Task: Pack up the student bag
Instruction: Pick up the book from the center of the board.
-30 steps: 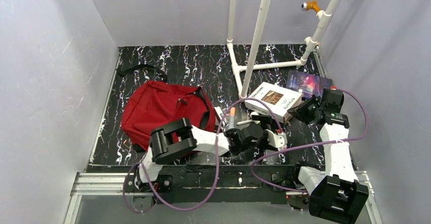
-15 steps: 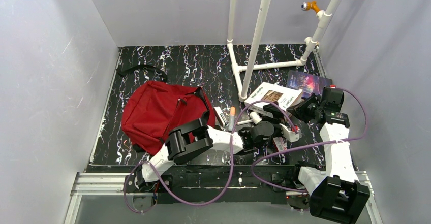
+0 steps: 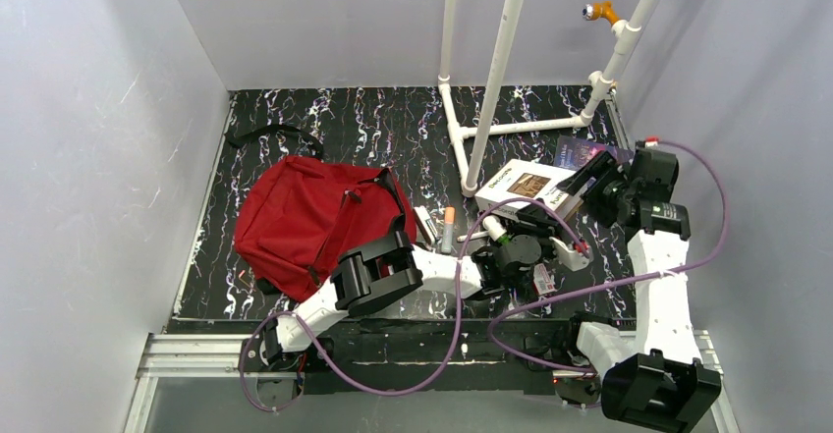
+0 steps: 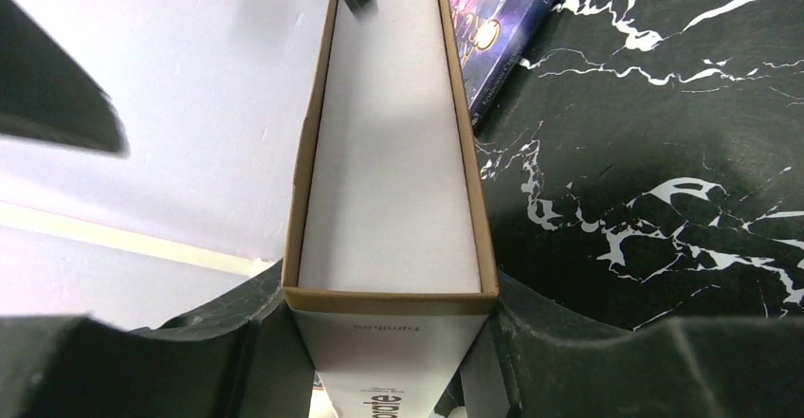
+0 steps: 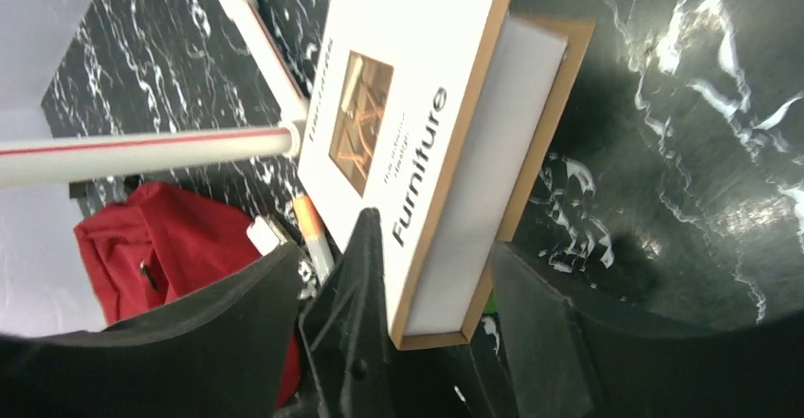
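Observation:
The student bag (image 3: 309,219), a red backpack with black straps, lies on the left of the black marbled mat and also shows in the right wrist view (image 5: 142,247). A white "Furniture" book (image 3: 530,186) lies front cover up at centre right. My left gripper (image 3: 552,229) reaches across to it and is shut on its lower end; in the left wrist view (image 4: 389,342) both fingers press the book's (image 4: 389,200) covers. My right gripper (image 3: 597,180) hangs open just right of the book (image 5: 417,124), its jaws wide apart (image 5: 398,281).
A dark blue book (image 3: 582,150) lies under the right gripper, beside the white one (image 4: 502,10). An orange-capped marker (image 3: 448,227) and a small white item (image 3: 424,225) lie between the bag and the book. A white pipe frame (image 3: 496,70) stands behind.
The left arm reached further right and its jaws closed on the white book. The right gripper opened, let go of the book and drew back to the upper right.

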